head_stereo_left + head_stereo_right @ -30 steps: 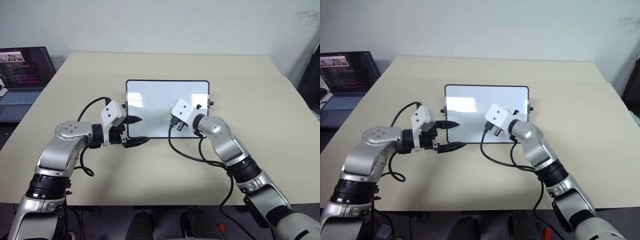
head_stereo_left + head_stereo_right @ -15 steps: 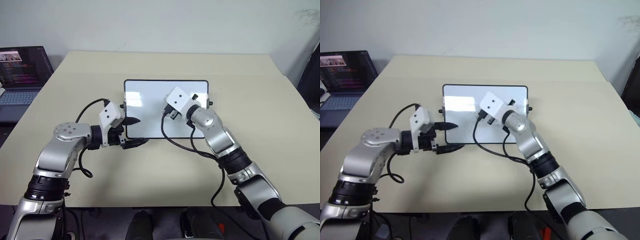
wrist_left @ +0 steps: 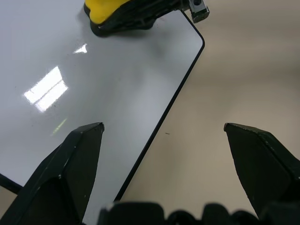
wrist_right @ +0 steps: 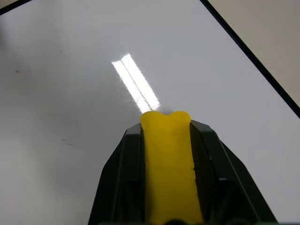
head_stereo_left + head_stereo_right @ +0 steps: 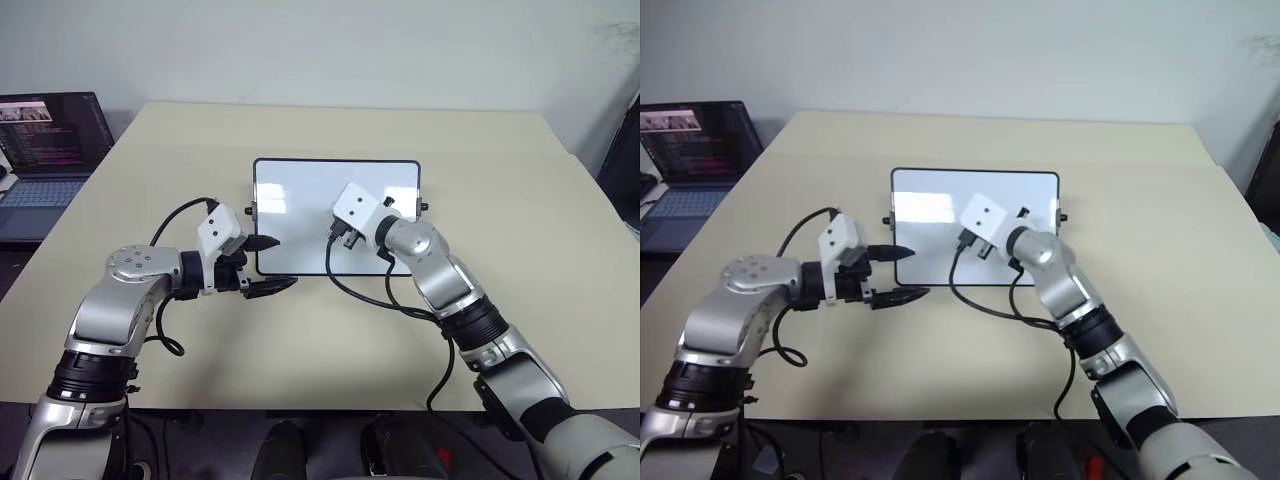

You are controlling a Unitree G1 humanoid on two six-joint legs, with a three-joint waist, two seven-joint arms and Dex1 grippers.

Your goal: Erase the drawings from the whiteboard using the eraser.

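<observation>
While the right gripper [image 4: 166,140] kept its two black fingers pressed on the sides of the yellow eraser [image 4: 168,164], the eraser stuck out in front of them over the glossy face of the whiteboard [image 5: 300,190]. From the head views, this gripper was over the middle part of the board, a little toward its near long edge, with the white wrist block above it. I could not tell from these views if the eraser's dark underside really touched the board. The whiteboard lay flat near the centre of the beige table [image 5: 500,300], with its thin black frame and a small black knob [image 5: 424,208] on the short side to the robot's right. In the right wrist view the white surface looked almost clean; a few very faint reddish specks [image 4: 17,71] were on it, and no full drawing could be made out. A bright reflection of light crossed the board just ahead of the eraser.

The left gripper [image 5: 270,264] held nothing, with its fingers spread apart at the near left corner of the board; one finger was over the white surface and the other over the table. A laptop [image 5: 45,150] with a lit screen stood well apart, beyond the table's far left corner.
</observation>
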